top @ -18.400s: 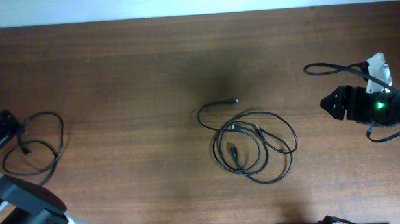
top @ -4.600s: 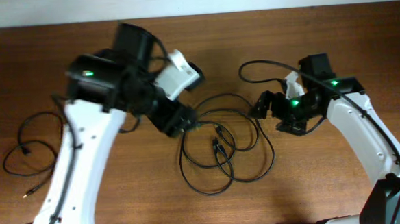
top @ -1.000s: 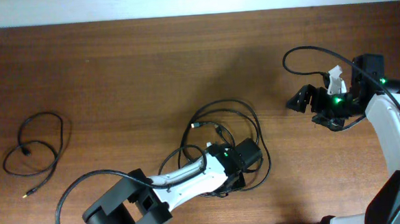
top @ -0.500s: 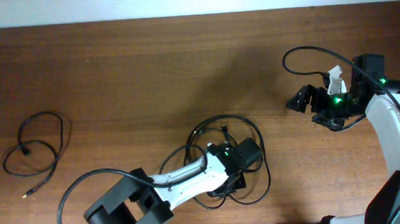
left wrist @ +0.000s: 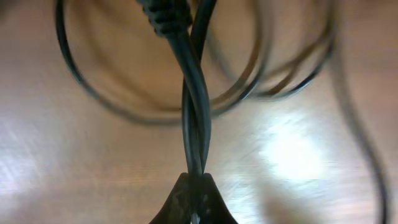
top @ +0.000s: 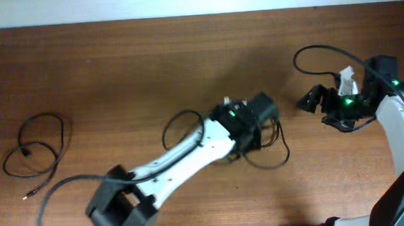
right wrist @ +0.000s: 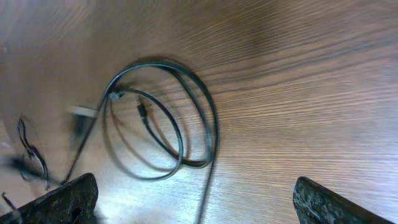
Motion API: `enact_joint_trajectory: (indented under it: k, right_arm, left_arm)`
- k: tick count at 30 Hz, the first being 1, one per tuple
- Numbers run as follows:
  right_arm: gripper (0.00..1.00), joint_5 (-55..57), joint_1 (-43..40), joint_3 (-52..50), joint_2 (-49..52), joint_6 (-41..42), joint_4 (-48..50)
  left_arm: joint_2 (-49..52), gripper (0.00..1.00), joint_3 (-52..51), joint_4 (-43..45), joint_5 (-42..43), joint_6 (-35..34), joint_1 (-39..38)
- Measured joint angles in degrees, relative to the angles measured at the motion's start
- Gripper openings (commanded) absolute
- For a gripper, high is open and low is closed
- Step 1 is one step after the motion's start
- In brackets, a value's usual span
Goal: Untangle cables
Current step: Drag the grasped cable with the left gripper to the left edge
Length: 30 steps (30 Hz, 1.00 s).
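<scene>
- Near the table (top: pixel 116 62) centre, left gripper (left wrist: pixel 194 190) was clenched on two twisted strands of the cables (left wrist: pixel 195 118); strands ran straight out from its tips.
- Cables had shifted toward the far edge since half a second before, now stretched left-to-right.
- Right gripper (top: pixel 311 99) gaped wide, holding nothing.

The left gripper (left wrist: pixel 193 198) has swung from the table's 9 o'clock edge to the centre and pinched shut on twisted strands of the cables (left wrist: pixel 195 121), dragging them along; their wide loops have bunched into a tighter clump.
</scene>
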Motion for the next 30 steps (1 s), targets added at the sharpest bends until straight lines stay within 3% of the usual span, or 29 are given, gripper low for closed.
enact_joint_trajectory:
  k: [8, 14, 22, 30]
  right_arm:
    - [0.99, 0.00, -6.64, 0.00, 0.00, -0.04, -0.66]
    - [0.99, -0.02, -7.28, 0.00, 0.00, -0.04, -0.66]
    - [0.99, -0.02, -7.26, 0.00, 0.00, -0.11, -0.68]
    - [0.99, 0.00, -7.28, 0.00, 0.00, -0.13, -0.68]
  left_arm:
    - [-9.42, 0.00, 4.28, -0.20, -3.39, 2.78, 10.58]
    - [-13.64, 0.00, 4.28, -0.20, -4.59, 3.98, 17.81]
    - [-19.52, 0.00, 4.28, -0.94, -7.06, 11.34, 29.81]
    - [-20.57, 0.00, 4.33, -5.16, -11.67, 13.88, 47.15]
